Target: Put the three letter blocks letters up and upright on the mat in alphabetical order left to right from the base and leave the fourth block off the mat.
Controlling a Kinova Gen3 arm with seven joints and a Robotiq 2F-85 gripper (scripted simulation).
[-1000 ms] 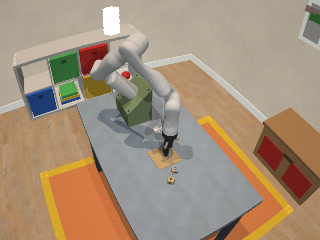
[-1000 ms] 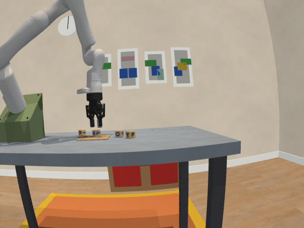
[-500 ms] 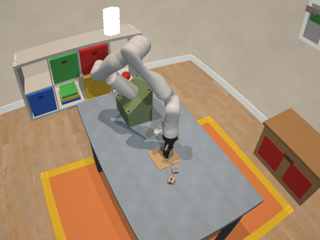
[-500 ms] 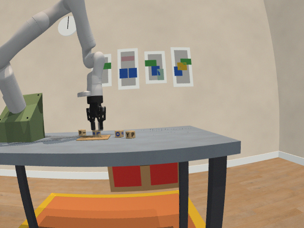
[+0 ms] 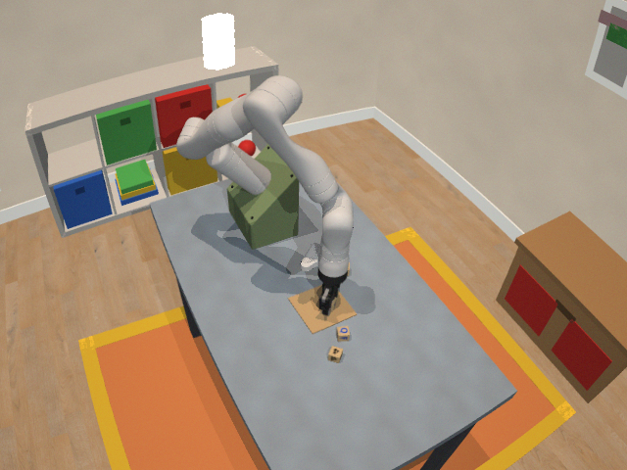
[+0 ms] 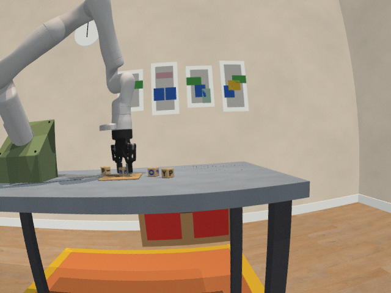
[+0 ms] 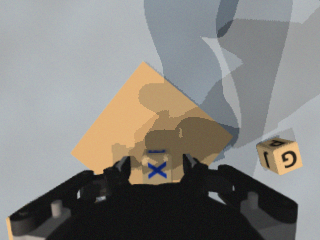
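The black two-finger gripper (image 5: 326,309) (image 6: 124,170) (image 7: 156,163) on the white jointed arm (image 5: 313,171) (image 6: 109,41) is released: its fingers stand apart on either side of a wooden cube with a blue X on top (image 6: 122,171) (image 7: 157,170), with gaps visible at both sides. This cube is on the square tan mat (image 5: 310,317) (image 6: 109,178) (image 7: 107,127), which lies on the grey bench (image 5: 405,364) (image 6: 195,184) (image 7: 40,75).

Three wooden cubes are off the mat. One with a blue ring-shaped letter on top (image 5: 343,334) (image 6: 153,171) lies near the mat's edge; one with black Y and P side faces (image 5: 335,353) (image 6: 167,173) lies just beyond. The third, black-lettered (image 5: 348,268) (image 6: 105,170) (image 7: 280,156), lies on the base side. Its top letter cannot be confirmed.

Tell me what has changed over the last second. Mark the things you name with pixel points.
The gripper (image 5: 325,309) (image 6: 124,171) (image 7: 156,163) moved down to the X block (image 6: 123,171) (image 7: 157,171); its open jaws now straddle it, with nothing taken hold of or let go. The mat (image 5: 306,307) (image 6: 105,178) (image 7: 110,130) and all four blocks stayed put, as far as they show.
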